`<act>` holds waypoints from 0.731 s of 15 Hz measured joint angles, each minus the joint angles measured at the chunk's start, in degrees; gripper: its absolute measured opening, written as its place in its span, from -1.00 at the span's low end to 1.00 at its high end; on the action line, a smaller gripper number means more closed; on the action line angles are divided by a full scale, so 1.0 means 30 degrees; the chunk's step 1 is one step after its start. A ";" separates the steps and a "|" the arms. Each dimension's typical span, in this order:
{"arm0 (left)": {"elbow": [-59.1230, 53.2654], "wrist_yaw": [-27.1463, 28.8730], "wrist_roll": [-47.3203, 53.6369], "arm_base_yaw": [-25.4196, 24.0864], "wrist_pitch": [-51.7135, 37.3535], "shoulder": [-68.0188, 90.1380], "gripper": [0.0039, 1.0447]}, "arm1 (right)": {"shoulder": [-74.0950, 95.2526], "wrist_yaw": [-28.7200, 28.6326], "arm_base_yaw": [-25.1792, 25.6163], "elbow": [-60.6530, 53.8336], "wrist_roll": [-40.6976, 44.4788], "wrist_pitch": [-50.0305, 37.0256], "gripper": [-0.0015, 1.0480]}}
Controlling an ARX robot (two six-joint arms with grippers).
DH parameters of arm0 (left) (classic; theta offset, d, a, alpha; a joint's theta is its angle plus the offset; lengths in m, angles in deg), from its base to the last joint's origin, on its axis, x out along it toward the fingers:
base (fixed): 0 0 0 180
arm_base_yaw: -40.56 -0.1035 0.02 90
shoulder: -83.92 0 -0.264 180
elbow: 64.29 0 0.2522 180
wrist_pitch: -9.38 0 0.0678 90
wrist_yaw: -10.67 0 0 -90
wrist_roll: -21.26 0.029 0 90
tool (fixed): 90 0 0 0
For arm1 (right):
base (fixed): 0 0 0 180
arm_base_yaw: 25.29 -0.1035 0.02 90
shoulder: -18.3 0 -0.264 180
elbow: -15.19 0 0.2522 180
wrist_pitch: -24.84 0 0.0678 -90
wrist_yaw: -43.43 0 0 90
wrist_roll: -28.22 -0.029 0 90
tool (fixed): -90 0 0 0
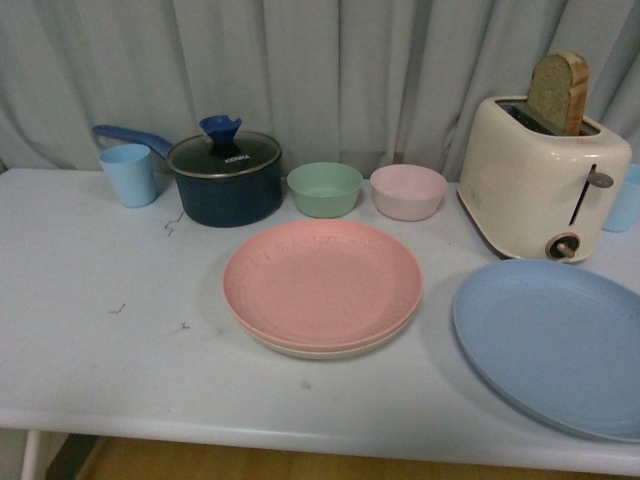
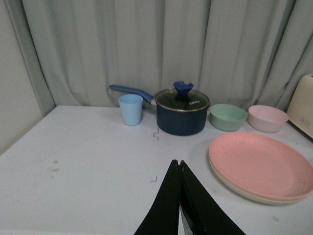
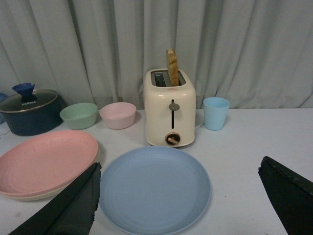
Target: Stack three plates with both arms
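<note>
Pink plate [image 1: 322,283] sits on beige plate [image 1: 320,352]; blue plate [image 1: 555,345] apart, unstacked, so I judge 1 move left; left gripper [image 2: 180,166] pressed together, right gripper [image 3: 180,169] spread, both w/o load.

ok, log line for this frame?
stage: two of three stacked | pink plate on cream plate | blue plate apart, unstacked | left gripper shut, empty | right gripper open, empty
</note>
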 joint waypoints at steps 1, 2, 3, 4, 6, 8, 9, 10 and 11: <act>-0.0102 -0.0015 0.0000 0.0000 0.0342 0.0000 -0.97 | 0.0000 0.0007 0.0000 0.0000 0.0000 -0.0015 0.87; -0.0102 -0.0036 0.0000 0.0000 0.0226 0.0000 -0.97 | 0.0000 0.0007 0.0000 0.0000 0.0000 -0.0007 0.87; -0.0102 -0.0044 0.0007 0.0000 0.0248 0.0000 -0.97 | 0.0000 0.0007 0.0000 0.0000 0.0000 -0.0015 0.87; -0.0102 -0.0044 0.0000 0.0000 0.0219 0.0000 -0.97 | 0.0000 0.0007 0.0000 0.0000 0.0000 -0.0007 0.87; -0.0102 -0.0044 0.0000 0.0000 0.0226 0.0000 -0.65 | 0.0000 0.0007 0.0000 0.0000 0.0000 -0.0007 0.87; -0.0102 -0.0036 0.0000 0.0000 0.0226 0.0000 -0.17 | 0.0000 0.0007 0.0000 0.0000 0.0000 -0.0007 0.87; -0.0102 -0.0044 0.0000 0.0000 0.0226 0.0000 0.11 | 0.0000 0.0000 0.0000 0.0000 0.0000 -0.0007 0.87; -0.0102 -0.0036 0.0000 0.0000 0.0226 0.0000 0.39 | 0.0000 0.0007 0.0000 0.0000 0.0000 -0.0007 0.87; -0.0102 -0.0036 0.0000 0.0000 0.0226 0.0000 0.60 | 0.0000 0.0000 0.0000 0.0000 0.0000 -0.0007 0.87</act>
